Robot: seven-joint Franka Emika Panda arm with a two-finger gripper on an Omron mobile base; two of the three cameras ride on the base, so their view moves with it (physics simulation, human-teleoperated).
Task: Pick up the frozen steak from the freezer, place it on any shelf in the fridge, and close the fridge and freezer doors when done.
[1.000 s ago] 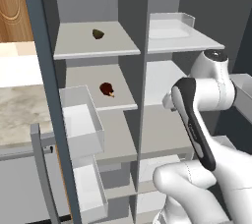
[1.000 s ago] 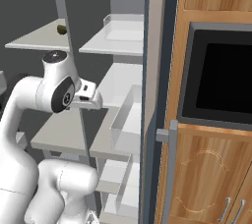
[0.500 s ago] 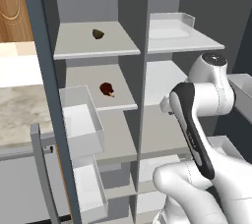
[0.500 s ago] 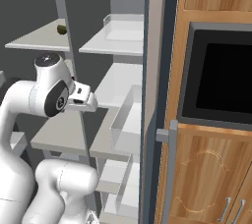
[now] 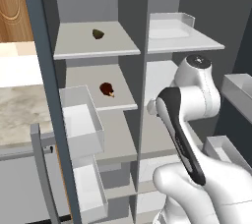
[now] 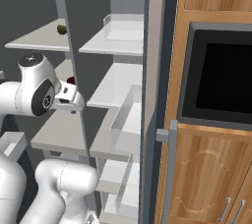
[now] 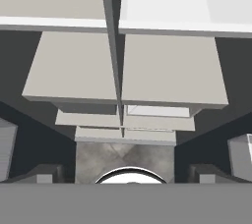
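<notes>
claw (image 6: 74,104): jaws apart, empty, swung lower and left since a second ago | frozen steak (image 5: 107,89): unmoved, mid freezer shelf (image 5: 93,98), near its right edge

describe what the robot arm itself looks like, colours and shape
The arm is glossy white, built of rounded, bulbous segments, with a long dark strip running down one link and a dark grey round joint cap seen in the right base view. The hand is a white block. No cables show.
</notes>
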